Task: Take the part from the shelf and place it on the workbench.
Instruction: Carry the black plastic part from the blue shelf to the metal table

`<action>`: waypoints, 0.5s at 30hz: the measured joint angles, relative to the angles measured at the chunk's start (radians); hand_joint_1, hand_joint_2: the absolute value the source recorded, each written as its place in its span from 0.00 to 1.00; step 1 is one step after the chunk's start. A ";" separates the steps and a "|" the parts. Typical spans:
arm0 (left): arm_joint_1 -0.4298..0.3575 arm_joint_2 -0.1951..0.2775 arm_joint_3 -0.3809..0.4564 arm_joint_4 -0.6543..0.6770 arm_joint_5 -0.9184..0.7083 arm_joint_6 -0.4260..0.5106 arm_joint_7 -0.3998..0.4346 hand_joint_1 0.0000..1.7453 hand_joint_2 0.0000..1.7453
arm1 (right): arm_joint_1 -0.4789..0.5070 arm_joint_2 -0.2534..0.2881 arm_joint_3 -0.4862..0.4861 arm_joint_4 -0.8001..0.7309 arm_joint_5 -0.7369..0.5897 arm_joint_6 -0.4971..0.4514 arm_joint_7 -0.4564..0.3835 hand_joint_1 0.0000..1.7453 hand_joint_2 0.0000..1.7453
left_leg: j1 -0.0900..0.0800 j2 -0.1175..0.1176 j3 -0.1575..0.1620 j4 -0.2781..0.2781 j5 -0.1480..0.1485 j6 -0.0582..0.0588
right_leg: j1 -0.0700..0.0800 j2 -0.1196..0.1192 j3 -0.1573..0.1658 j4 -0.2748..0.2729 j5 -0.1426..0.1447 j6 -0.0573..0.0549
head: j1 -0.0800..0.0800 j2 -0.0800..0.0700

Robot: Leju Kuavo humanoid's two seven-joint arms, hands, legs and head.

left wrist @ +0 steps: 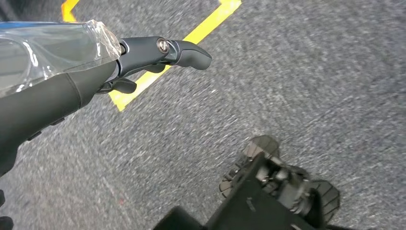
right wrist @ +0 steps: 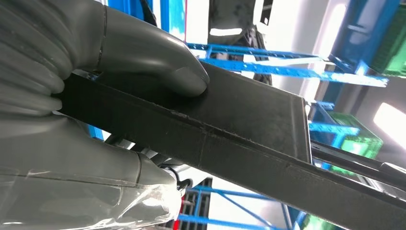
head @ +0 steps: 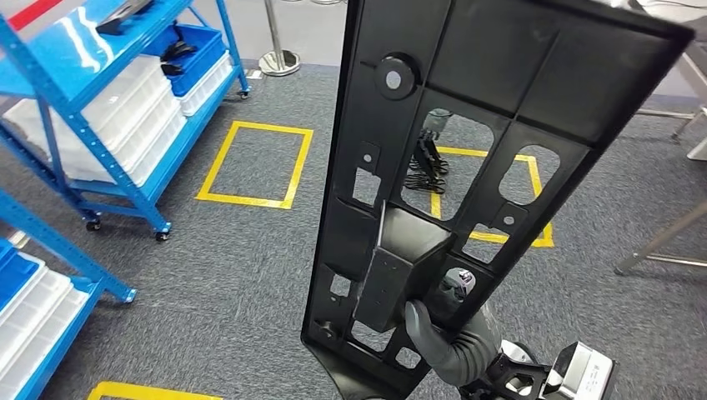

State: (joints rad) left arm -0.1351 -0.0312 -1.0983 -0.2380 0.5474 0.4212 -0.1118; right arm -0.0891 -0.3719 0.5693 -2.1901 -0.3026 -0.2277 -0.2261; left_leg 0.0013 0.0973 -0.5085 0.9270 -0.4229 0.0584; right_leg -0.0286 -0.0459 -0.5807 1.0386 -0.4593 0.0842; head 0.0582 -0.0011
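Note:
The part [head: 492, 100] is a long black plastic panel with several cut-outs, and it stands nearly upright in front of me in the head view. My right hand [head: 446, 337] grips it near its lower end from the right side. In the right wrist view the grey thumb [right wrist: 158, 57] presses on the panel's flat edge [right wrist: 249, 129], with the rest of the hand wrapped beneath it. My left hand [left wrist: 143, 57] hangs over the grey carpet with fingers extended and nothing in it.
Blue wheeled shelf racks with white bins [head: 108, 108] stand at the left, and another rack [head: 33, 300] is at the lower left. Yellow tape squares [head: 254, 162] mark the carpet. Metal table legs [head: 659, 242] are at the right, a stanchion base [head: 279, 60] far back.

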 joint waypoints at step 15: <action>-0.012 0.000 0.000 0.000 -0.004 0.002 -0.002 0.00 1.00 | -0.010 0.000 -0.004 -0.019 0.000 -0.007 0.011 1.00 1.00 | 0.003 -0.128 -0.053 0.140 -0.055 -0.021 | 0.013 0.140 0.017 -0.089 0.051 -0.064 | -0.007 0.000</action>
State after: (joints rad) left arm -0.1467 -0.0316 -1.0986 -0.2379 0.5439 0.4231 -0.1139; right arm -0.0993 -0.3719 0.5657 -2.2087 -0.3025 -0.2349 -0.2149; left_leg 0.0047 -0.0304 -0.5616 1.0669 -0.4780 0.0369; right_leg -0.0158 0.0939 -0.5633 0.9493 -0.4088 0.0199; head 0.0516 -0.0011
